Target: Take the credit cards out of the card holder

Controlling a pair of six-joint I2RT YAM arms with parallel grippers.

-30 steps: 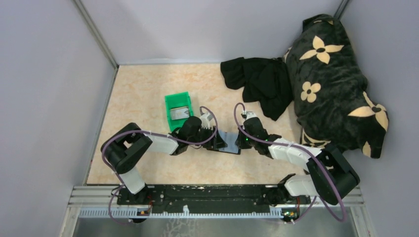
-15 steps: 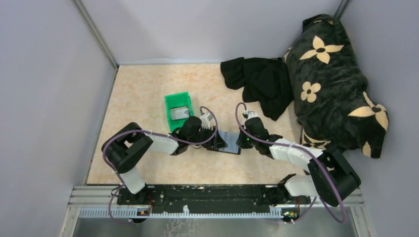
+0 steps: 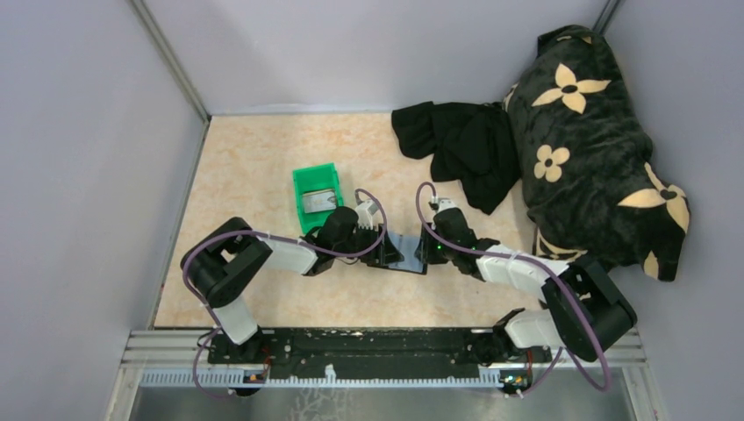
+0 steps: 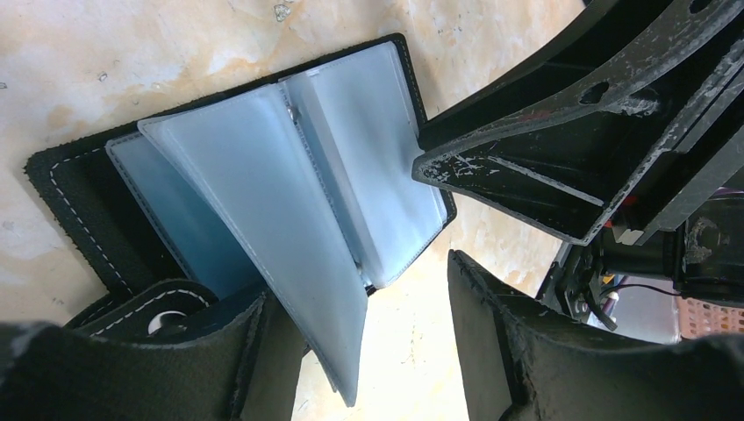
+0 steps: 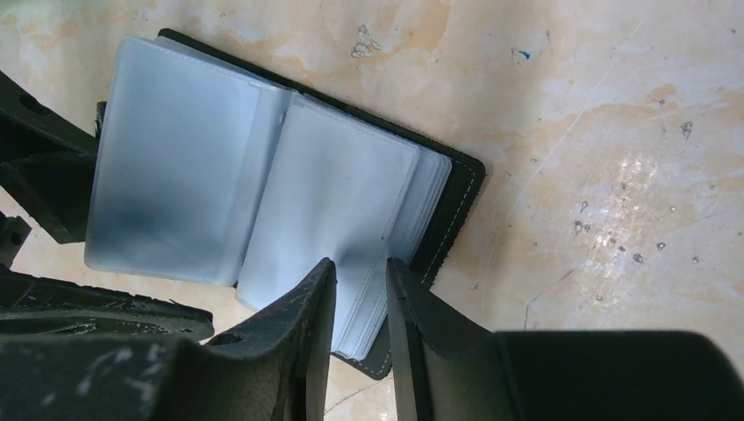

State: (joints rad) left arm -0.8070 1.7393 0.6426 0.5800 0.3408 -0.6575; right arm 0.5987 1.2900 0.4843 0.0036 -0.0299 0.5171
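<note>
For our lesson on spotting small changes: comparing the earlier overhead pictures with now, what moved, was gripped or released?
Nothing visibly changed. Both arms stay at the open black bifold card holder: right jaws nearly closed on a clear sleeve, left jaws spread with another sleeve between them. The green plastic bin and crumpled black cloth are unmoved.

Clutter on the table (image 3: 254,158)
Green bin (image 3: 316,171) near centre; black cloth (image 3: 461,145) at one o'clock, touching a dark flowered cushion (image 3: 597,149) at two o'clock.
</note>
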